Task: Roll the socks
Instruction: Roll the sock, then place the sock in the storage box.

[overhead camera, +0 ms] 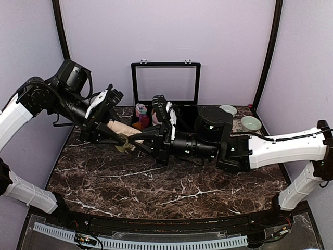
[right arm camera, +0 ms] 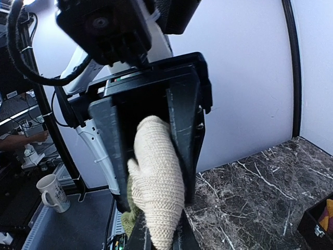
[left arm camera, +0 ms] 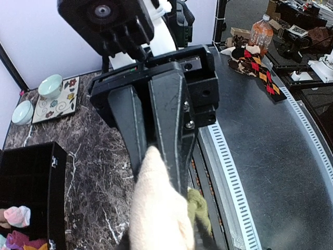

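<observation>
Top external view: we see the tan sock (overhead camera: 123,128) held up off the table (overhead camera: 156,192). It is near the back edge, a bit left of the middle, close to the black box (overhead camera: 187,117). Its green toe (overhead camera: 124,146) hangs down. In the right wrist view we see the left claw (right arm camera: 156,192) pinching the sock from both sides. In the left wrist view we see the right claw (left arm camera: 161,166) pinching the same sock too. The two claws face each other.

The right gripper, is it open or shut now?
Shut: in the left wrist view, the right gripper pinches the tan sock between nearly touching jaws.
</observation>
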Motion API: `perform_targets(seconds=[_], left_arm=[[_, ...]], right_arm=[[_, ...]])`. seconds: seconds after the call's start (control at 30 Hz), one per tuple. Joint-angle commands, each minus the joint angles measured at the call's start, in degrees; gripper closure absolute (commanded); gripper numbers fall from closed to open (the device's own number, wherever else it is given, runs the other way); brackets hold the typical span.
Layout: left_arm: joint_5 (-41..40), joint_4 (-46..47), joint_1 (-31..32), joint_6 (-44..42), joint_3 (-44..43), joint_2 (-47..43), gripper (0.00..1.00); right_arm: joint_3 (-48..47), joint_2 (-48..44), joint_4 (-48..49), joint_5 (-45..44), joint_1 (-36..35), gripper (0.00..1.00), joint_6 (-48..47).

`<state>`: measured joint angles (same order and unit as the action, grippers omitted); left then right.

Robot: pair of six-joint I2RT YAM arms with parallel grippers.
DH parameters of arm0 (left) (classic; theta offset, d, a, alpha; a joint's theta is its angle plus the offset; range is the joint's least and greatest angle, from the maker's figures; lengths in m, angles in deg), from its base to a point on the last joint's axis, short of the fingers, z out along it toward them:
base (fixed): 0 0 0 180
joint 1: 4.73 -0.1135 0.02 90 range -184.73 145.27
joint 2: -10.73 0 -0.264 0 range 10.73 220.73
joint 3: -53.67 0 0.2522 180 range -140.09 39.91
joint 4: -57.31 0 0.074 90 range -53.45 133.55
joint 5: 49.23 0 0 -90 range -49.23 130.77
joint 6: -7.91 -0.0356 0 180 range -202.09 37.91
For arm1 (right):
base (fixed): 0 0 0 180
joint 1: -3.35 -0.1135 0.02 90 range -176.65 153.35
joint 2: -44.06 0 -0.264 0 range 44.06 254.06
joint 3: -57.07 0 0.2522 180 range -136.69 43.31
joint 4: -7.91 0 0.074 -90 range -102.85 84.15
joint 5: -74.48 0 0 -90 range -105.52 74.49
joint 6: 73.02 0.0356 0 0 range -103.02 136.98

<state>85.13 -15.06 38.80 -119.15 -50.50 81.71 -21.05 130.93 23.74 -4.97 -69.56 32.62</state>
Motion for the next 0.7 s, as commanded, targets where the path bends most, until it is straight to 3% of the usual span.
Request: perform_targets(seconds=[0.0, 0.03, 0.07, 0.2, 0.33, 0.5, 0.67], left_arm=[[-4.82, -4.27, 0.08, -2.68, -1.85, -0.45, 0.30], [-6.44, -3.82, 0.07, -2.45, -0.97, -0.52, 0.08], [-8.20, -2.74, -0.05, -2.09, 1.00, -0.88, 0.02], [-15.05, 3.86, -5.12, -2.64, 9.16, -3.72, 0.01], [-13.93, 7.65, -21.51, -4.77, 15.89, -2.75, 0.01], [-10.50, 11.77, -39.16, -5.26, 21.17, 3.53, 0.01], [-6.16, 12.52, -43.77, -3.15, 22.60, 7.31, 0.01]], right_arm=[[-0.75, -1.67, -6.36, -2.83, 3.46, 1.00, 1.96], [-1.23, -1.29, -8.95, -3.20, 4.15, 1.00, 1.86], [-2.94, -0.93, -11.80, -3.95, 5.08, 1.00, 1.73], [-9.29, 1.22, -25.28, -7.63, 11.92, 1.00, -0.51], [-23.90, 10.42, -44.46, -11.91, 18.84, 1.00, -7.98], [-47.37, 30.17, -66.73, -17.75, 23.28, 1.00, -16.30], [-67.94, 46.14, -79.54, -21.03, 23.68, 1.00, -22.90]])
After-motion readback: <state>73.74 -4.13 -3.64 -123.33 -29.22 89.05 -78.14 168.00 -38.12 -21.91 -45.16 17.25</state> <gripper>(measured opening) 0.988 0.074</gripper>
